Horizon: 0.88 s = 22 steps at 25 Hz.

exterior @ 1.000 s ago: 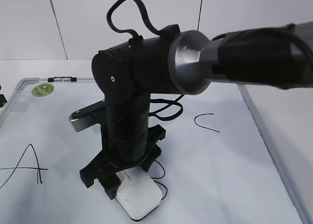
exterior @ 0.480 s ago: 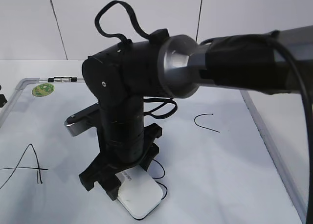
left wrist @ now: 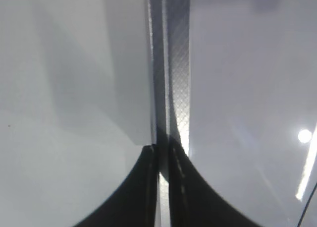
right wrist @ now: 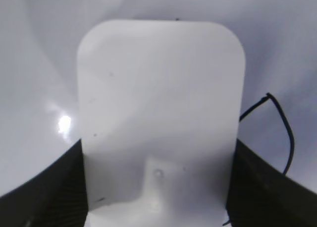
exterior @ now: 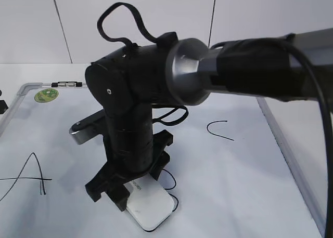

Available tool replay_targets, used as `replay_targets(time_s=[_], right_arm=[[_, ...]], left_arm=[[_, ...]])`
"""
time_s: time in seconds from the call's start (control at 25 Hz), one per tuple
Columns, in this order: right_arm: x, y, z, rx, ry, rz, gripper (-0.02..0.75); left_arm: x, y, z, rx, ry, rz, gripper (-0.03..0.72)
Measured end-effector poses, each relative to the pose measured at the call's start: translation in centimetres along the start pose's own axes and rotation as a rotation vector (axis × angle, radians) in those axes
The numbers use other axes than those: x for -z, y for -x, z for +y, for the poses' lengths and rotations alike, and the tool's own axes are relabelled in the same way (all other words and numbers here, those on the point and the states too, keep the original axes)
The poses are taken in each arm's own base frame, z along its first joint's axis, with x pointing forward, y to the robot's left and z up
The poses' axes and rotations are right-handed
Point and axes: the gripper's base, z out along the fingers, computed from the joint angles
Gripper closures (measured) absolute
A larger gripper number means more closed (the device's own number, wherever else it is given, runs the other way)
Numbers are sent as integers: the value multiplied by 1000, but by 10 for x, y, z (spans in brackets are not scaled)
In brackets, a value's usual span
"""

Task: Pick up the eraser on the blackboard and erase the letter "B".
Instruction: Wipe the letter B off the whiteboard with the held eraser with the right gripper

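Here, right fingers (right wrist: 54,187) clamping eraser (right wrist: 161,113)

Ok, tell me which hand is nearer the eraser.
Right. The right hand has the eraser between its fingers on the blackboard. The left hand sits shut over the board's frame strip, with no eraser in its view.

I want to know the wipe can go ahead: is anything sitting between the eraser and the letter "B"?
Nothing visible does. The right gripper is shut on the eraser, which lies on the blackboard over part of the letter "B"; only strokes beside it show.
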Motion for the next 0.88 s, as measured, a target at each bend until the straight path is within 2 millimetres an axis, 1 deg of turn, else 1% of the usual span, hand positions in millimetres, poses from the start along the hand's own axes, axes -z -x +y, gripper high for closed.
replay_targets(time_s=[0.08,0.4,0.68,0.76,0.88], right_arm=[[0,1,-5,-14,0,-1,218],[0,3,-42,-103,3,-2,218],[-2,1,-75,-174,-8,0,218],[-3,0,-80,-188,-3,-2,218],[-1,-1,-82,-193,-3,-22,218]], left_arm=[[0,0,0,0,0,0,675],[0,0,0,0,0,-2,675],[0,0,0,-1,2,-3,675],[0,0,0,-1,2,-3,675],[0,0,0,0,2,-5,675]])
